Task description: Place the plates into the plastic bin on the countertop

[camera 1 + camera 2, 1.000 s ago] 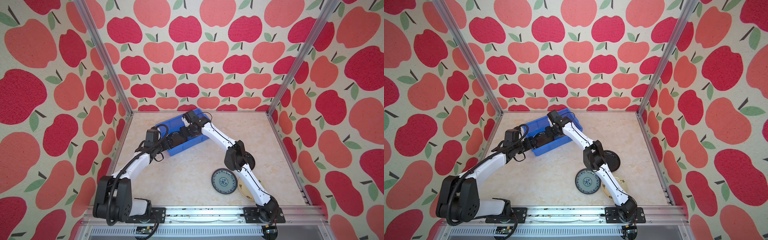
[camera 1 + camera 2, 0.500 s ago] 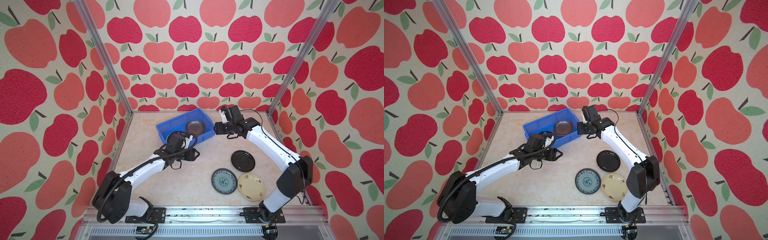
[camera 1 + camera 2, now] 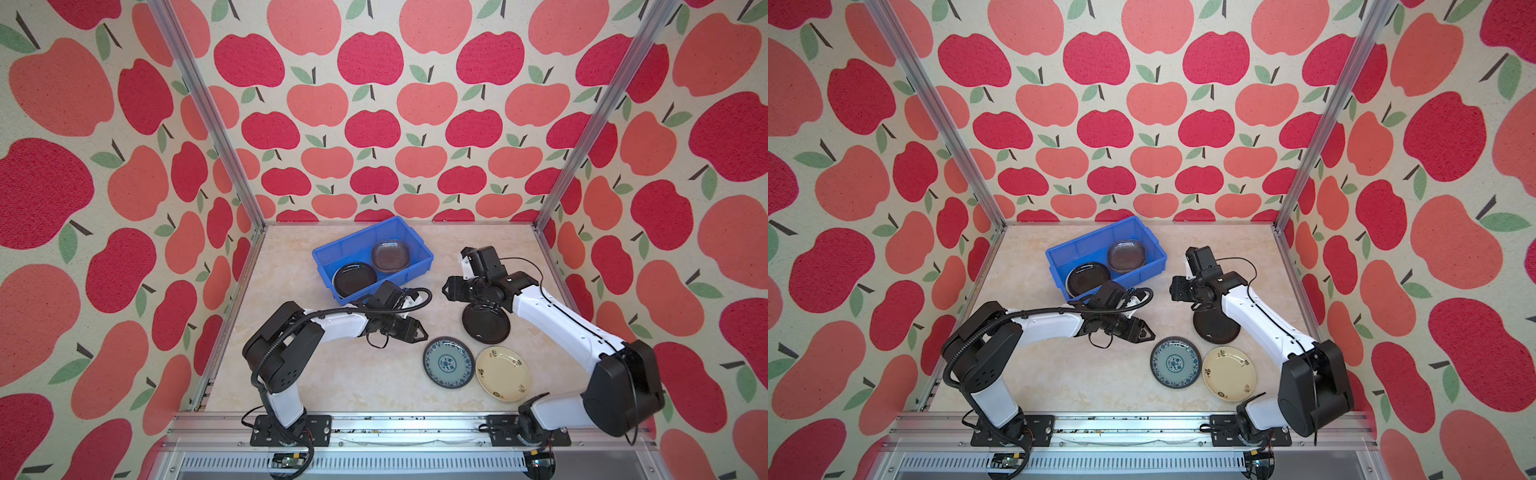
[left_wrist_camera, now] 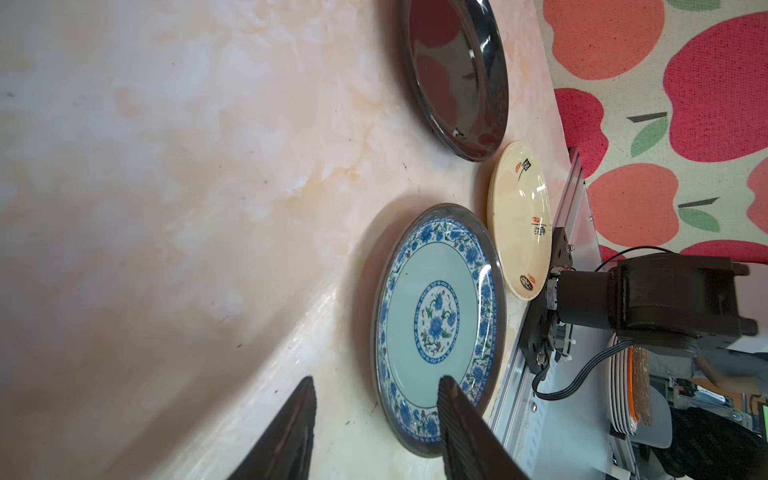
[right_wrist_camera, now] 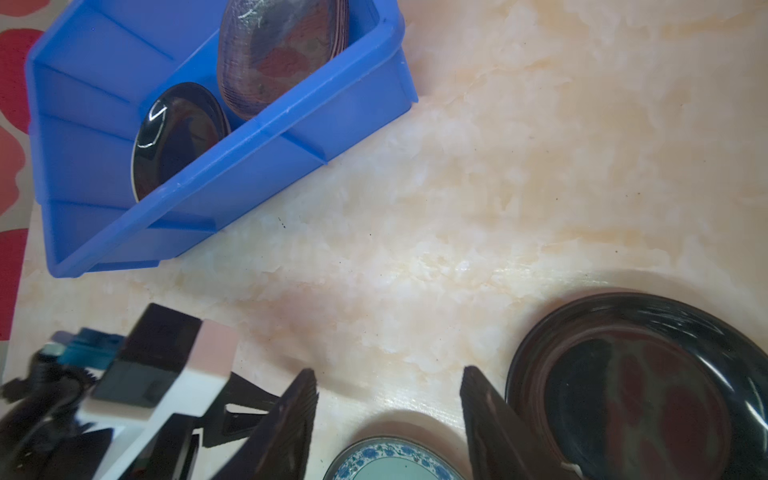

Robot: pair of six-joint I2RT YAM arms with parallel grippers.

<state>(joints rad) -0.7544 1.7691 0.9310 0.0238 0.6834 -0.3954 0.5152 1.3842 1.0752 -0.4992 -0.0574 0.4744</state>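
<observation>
Jaws apart & empty on both: L gripper (image 4: pixel 374 386) just beside teal-blue patterned plate (image 3: pixel 449 362), R gripper (image 5: pixel 388 374) near loose black plate (image 3: pixel 486 328). Cream plate (image 3: pixel 502 372) next to teal one, all 3 on countertop (image 3: pixel 332 382). Blue bin (image 3: pixel 332 253) holds 2nd black plate (image 3: pixel 354 279) + smoky glass plate (image 3: pixel 390 256).

1. Apple-patterned walls (image 3: pixel 374 104) close the left, far and right sides, printed with red and coral apples and green leaves on cream.
2. Two aluminium posts (image 3: pixel 210 116) rise at the far corners.
3. An aluminium rail (image 3: pixel 415 426) spans the near edge, with a slotted strip (image 3: pixel 415 464) just nearer.
</observation>
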